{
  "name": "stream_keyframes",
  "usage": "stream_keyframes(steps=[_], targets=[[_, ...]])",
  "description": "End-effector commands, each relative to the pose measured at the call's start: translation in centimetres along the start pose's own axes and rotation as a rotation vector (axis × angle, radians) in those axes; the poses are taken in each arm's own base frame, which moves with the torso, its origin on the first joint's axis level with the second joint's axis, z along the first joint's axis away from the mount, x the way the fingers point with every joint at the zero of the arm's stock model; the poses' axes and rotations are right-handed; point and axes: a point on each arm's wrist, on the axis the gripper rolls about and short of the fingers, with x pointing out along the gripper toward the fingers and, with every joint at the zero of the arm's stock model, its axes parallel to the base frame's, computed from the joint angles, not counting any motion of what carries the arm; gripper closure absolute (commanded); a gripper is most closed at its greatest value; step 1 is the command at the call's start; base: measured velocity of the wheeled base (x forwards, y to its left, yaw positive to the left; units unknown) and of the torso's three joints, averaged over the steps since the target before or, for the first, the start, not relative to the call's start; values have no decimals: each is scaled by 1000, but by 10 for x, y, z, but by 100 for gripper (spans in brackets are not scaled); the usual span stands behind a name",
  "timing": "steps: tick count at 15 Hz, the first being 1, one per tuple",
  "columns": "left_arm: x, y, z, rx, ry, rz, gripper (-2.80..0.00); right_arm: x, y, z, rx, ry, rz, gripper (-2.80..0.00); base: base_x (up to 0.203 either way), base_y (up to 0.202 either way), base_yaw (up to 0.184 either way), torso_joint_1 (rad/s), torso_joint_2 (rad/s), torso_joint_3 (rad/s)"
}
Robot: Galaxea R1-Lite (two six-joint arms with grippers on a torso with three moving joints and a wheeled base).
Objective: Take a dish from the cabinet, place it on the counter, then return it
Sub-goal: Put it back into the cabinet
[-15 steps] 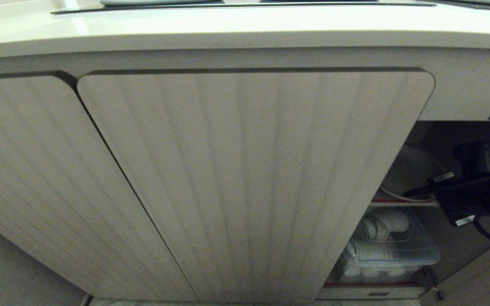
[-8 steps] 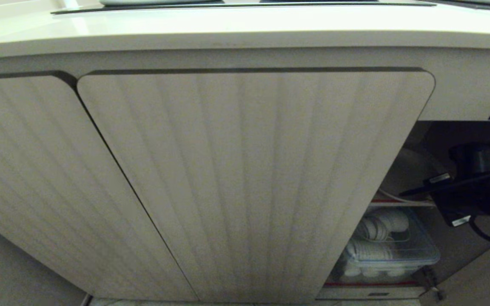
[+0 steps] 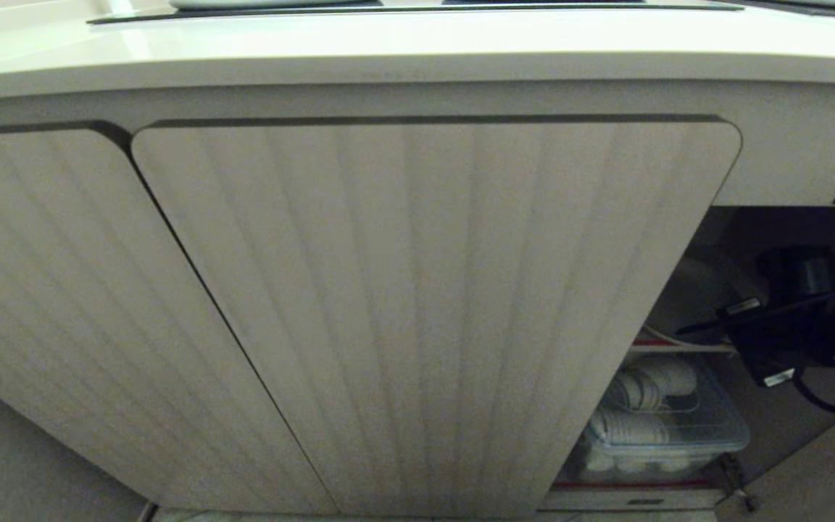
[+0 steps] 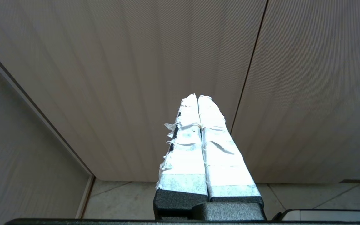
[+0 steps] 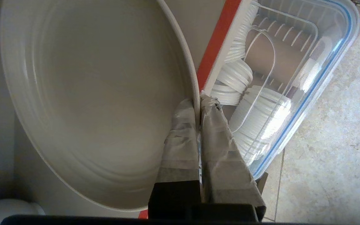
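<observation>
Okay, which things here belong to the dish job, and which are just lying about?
Part of the job:
- dish, its rim pinched by the right claw
- cabinet shelf with the red front edge
- counter

Just there:
- clear storage box of white stacked pieces
- closed ribbed door
- left claw, idle

- The place is a kitchen, seen low down along a run of base units
- A long cream counter with a raised lip tops the units, with a black glass cooktop set into it
- Beige ribbed doors with rounded corners front the cabinet
- One compartment stands open, with a plate on its red-edged shelf
- Below sits a clear tub of stacked white crockery
- The floor is pale stone tile
</observation>
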Motion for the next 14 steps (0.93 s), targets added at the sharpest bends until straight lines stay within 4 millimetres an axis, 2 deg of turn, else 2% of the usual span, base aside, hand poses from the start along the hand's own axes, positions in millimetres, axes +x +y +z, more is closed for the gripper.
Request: stream_keyframes(steps=[1, 14], targets=[[0, 0, 0, 0, 0, 0, 0, 4, -1, -1, 5, 2, -7, 0, 0, 0, 0, 0, 0, 0], [0, 0, 0, 0, 0, 0, 0, 14, 5, 0, 31, -6, -3, 0, 0, 0, 0, 0, 0, 0]])
